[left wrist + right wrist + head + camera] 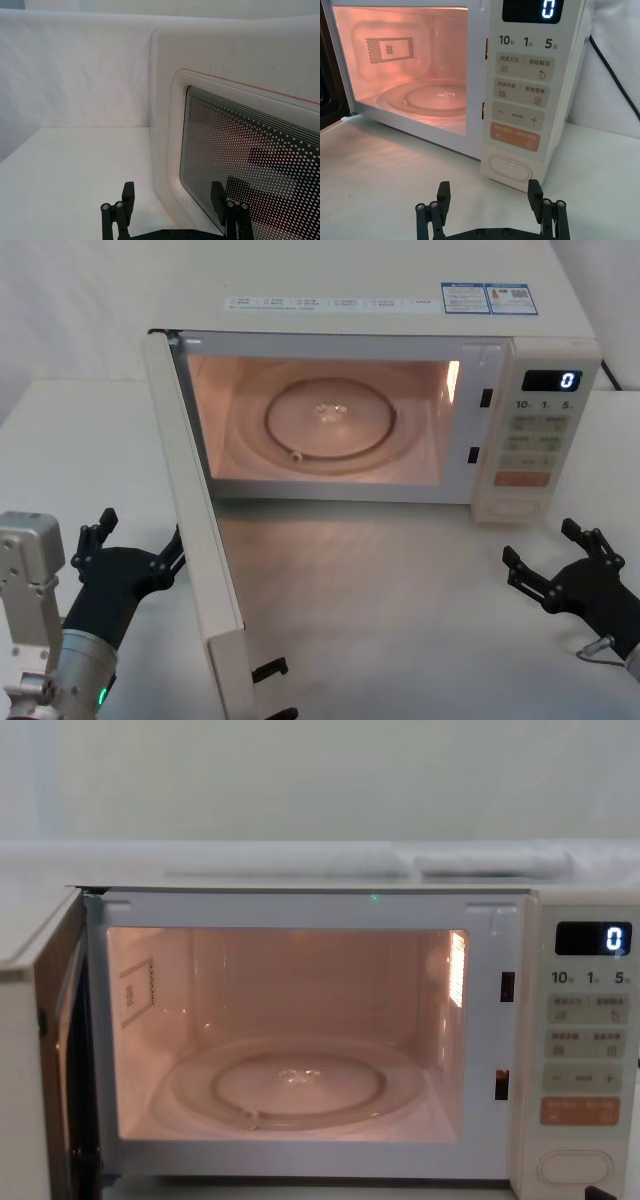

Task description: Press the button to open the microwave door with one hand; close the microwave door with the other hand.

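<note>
The cream microwave [400,300] stands at the back of the table with its cavity lit and the display reading 0. The microwave door [200,530] is swung wide open, hinged at the left and sticking out toward me. My left gripper [140,530] is open just outside the door's outer face; in the left wrist view [173,195] its right finger overlaps the dotted window of the microwave door [165,100]. My right gripper [540,543] is open, a short way in front of the button [512,507], apart from it. The right wrist view puts the button [509,168] just beyond the right gripper [489,192].
A glass turntable [330,420] lies inside the cavity. Two black latch hooks [270,670] stick out from the door's free edge near me. The white table [400,600] spreads in front of the oven. A black cable [615,80] runs behind its right side.
</note>
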